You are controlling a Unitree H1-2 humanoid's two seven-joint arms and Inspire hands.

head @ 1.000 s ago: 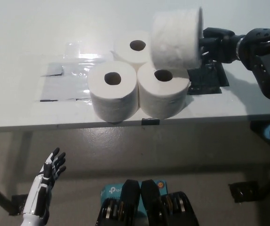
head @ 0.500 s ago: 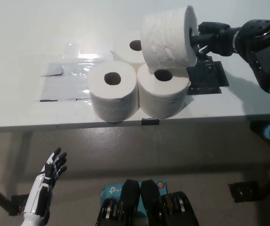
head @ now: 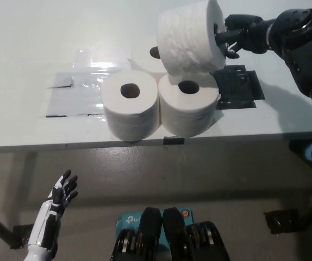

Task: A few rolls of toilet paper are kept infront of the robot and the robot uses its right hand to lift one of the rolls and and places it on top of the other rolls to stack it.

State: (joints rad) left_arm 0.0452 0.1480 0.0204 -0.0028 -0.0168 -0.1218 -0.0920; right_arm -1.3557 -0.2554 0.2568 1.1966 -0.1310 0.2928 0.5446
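Head view, the only one given: a lifted roll (head: pixel 190 37) is pinched by the black right hand (head: pixel 237 37), fingers closed on its right-hand end, so the roll sticks out to the hand's left with its core axis lying roughly sideways, not upright. It's hung just above the three rolls (head: pixel 161 100) grouped on the white table (head: pixel 25 65), over the gap between the back and front-right ones. Probably it needs tipping upright before being set down. The white left hand (head: pixel 58 204) is parked low at the lower left, fingers spread, nothing held.

white table (head: pixel 31 43), three upright rolls (head: pixel 130 103), black bracket (head: pixel 236 87), tape patch (head: pixel 72 92)
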